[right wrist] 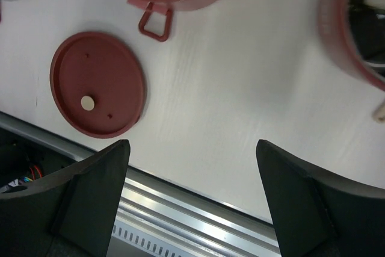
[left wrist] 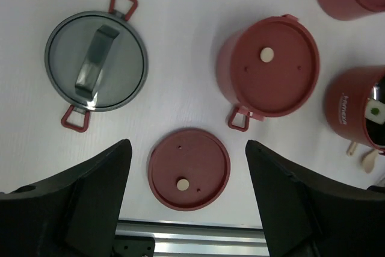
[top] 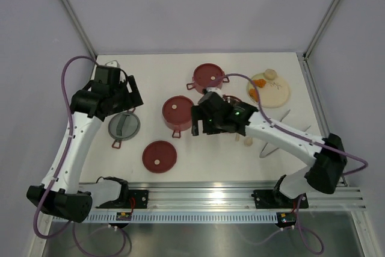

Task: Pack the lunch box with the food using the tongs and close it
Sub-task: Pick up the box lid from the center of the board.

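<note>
our left end effector point(left wrist: 187, 203) fills the bottom of its wrist view, its two dark fingers point(left wrist: 90, 197) standing wide apart with nothing between them. just beyond the gap a loose dark-red disc lid point(left wrist: 189, 168) lies flat on the bench point(left wrist: 180, 46). farther out to the left sits the grey top lid point(left wrist: 96, 60), handle up, and to the right a lidded dark-red bowl point(left wrist: 267, 67) of the lunch box.

our right end effector point(right wrist: 191, 197) is likewise spread and empty. it hovers over bare bench near the front rail, with the same disc lid off to its left and an open bowl point(right wrist: 352, 34) blurred at the right edge; what that bowl holds we cannot tell.

from the top view, the tongs point(top: 278, 136) lie on the bench's right side, partly hidden under the right forearm, so we judge their long axis only roughly as running diagonally from near-left to far-right. they sit to the right of the right end effector, well apart from the left one, so the right arm is clearly the nearer. a cream plate point(top: 271, 88) at the far right carries orange and beige food pieces point(top: 260, 80). two small beige pieces point(top: 246, 142) lie on the bench by the tongs. a second lidded bowl point(top: 209, 77) stands farther back.
</note>
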`<act>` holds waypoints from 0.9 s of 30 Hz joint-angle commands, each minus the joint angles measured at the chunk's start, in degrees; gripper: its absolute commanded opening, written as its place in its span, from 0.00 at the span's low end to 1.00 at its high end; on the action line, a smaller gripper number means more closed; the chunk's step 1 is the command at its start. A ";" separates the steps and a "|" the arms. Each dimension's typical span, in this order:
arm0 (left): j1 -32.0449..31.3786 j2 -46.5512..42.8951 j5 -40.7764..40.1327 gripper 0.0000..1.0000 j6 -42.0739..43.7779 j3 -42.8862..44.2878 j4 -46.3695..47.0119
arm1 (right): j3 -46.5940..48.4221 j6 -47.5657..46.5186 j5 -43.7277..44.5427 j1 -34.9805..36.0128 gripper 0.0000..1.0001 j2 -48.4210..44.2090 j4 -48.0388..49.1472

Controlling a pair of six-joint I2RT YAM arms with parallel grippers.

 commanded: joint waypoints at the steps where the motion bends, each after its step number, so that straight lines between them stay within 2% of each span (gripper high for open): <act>1: 4.37 1.90 -2.50 0.81 2.29 2.14 -2.27 | 5.26 -1.43 3.60 6.86 0.93 9.43 3.10; 3: 6.58 1.20 -2.25 0.83 -1.67 1.36 -0.87 | 10.42 -2.75 3.24 11.06 0.93 16.53 2.84; 6: 10.10 -0.82 2.06 0.87 -4.22 -1.97 3.70 | 14.92 -5.57 3.16 13.55 0.91 24.10 3.98; 11: 11.42 -1.79 0.92 0.88 -3.96 -1.64 3.54 | 18.44 -8.12 -1.06 13.82 0.78 32.46 8.20; 15: 11.69 -2.76 1.10 0.88 -3.52 -2.77 4.24 | 21.52 -8.83 -2.12 13.90 0.73 37.47 7.15; 20: 11.86 -3.37 2.59 0.87 -3.61 -4.97 5.29 | 22.23 -8.21 -2.47 13.82 0.63 41.00 7.06; 21: 11.86 -3.46 2.86 0.87 -3.70 -5.32 5.47 | 22.23 -8.12 -2.38 13.82 0.56 41.27 6.80; 27: 12.04 -2.76 3.65 0.88 -3.35 -5.86 5.91 | 22.32 -8.12 -0.98 13.82 0.40 41.53 6.01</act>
